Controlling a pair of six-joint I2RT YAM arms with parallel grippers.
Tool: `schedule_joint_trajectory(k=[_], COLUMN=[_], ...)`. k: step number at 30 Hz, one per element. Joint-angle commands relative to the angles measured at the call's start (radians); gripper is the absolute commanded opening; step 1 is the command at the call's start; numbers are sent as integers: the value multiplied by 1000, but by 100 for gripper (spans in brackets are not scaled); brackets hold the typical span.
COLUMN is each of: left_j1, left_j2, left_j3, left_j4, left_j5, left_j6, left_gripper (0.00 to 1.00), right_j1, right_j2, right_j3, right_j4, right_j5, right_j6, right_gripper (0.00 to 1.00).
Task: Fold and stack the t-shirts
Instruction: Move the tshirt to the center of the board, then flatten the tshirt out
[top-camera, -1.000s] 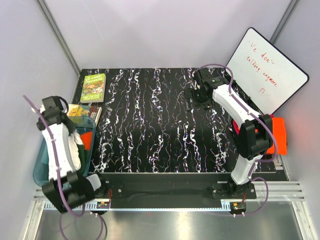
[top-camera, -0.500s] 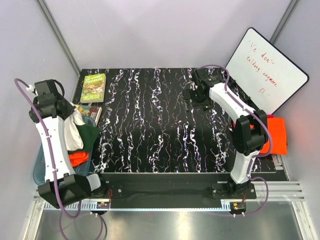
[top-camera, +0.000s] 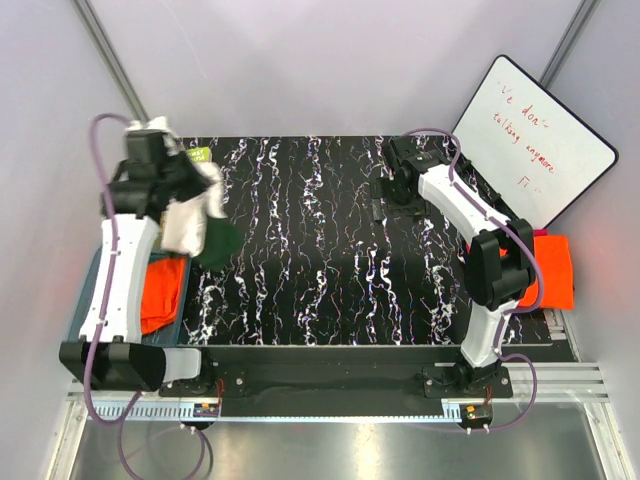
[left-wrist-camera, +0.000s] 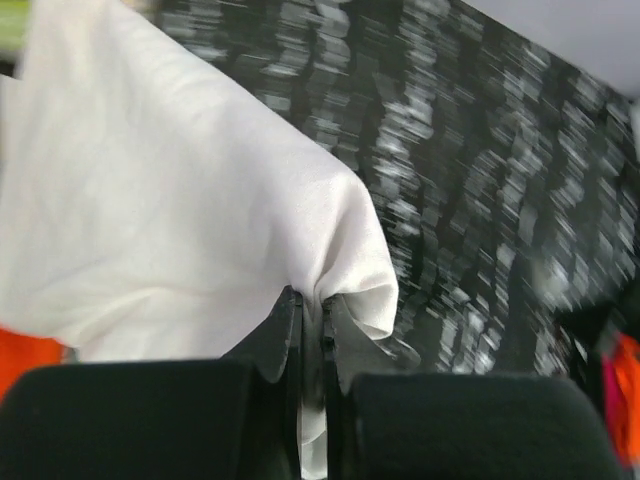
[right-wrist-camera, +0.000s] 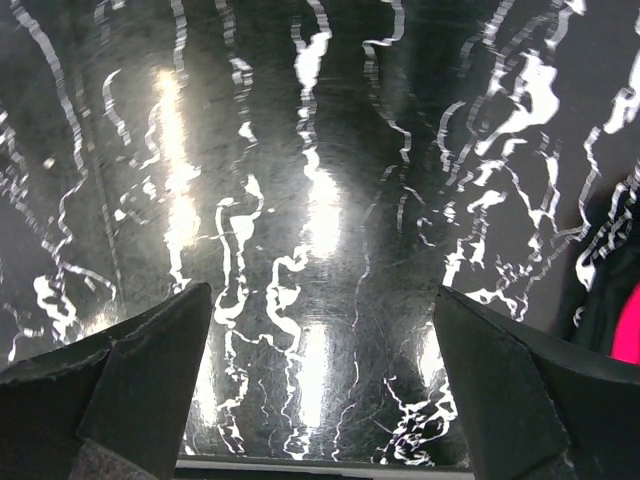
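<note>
Left gripper (left-wrist-camera: 308, 308): we see its fingers pinched on the cream t-shirt (top-camera: 188, 218), which hangs over the table (top-camera: 320, 250) at its left edge.
Right gripper (right-wrist-camera: 322, 350): fingers spread wide, holding nothing.
Orange t-shirt (top-camera: 163, 292): lying in the bin (top-camera: 88, 292).

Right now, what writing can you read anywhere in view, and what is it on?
"We don-" "talking anymore": red handwriting on the whiteboard, first letters unsure.
Small red mark below it: unreadable.
The green book: mostly hidden, end of the title reads about "OREY" over "USE".
The cream t-shirt: no print showing.
</note>
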Motion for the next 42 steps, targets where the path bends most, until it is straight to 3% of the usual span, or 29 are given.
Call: schedule_joint_trajectory(k=[1,6,11,16,21,22,25,29,31,35,42], left_j1=[-245,-481,-569,-494,-350,-329,-270,-314,-376,-607,-871], left_j2=[83,261,335,323,389,415,455,284,236,223,425], left_j3=[93,269,305,6,-324,-341,-392,-349,-300,-154,-8], left_j4=[234,251,279,254,210,129,55,55,64,78,50], left_j5=[210,328,362,338,333,312,177,16,-33,-144,-260], left_j6=[-57,-65,-152,-232,-243,-222,-180,-143,-84,24,192], left_gripper=[0,0,0,0,0,29,75,99,99,99,95], right_j1=[-55,-223,-325,-346,-346,-346,-346,-345,-345,-345,-346], right_j2=[20,57,85,69,63,62,49,0,-32,-76,-107], right_j3=[67,104,138,149,139,138,132,92,43,-78,-196], right_j4=[-12,-9,-9,-9,-9,-9,-7,0,10,37,69], right_j5=[72,15,29,49,-8,-18,-57,-98,-100,-130,-135], right_j6=[90,180,173,122,113,111,117,124,124,127,150], right_gripper=[100,100,100,100,100,100,100,100,100,100,100])
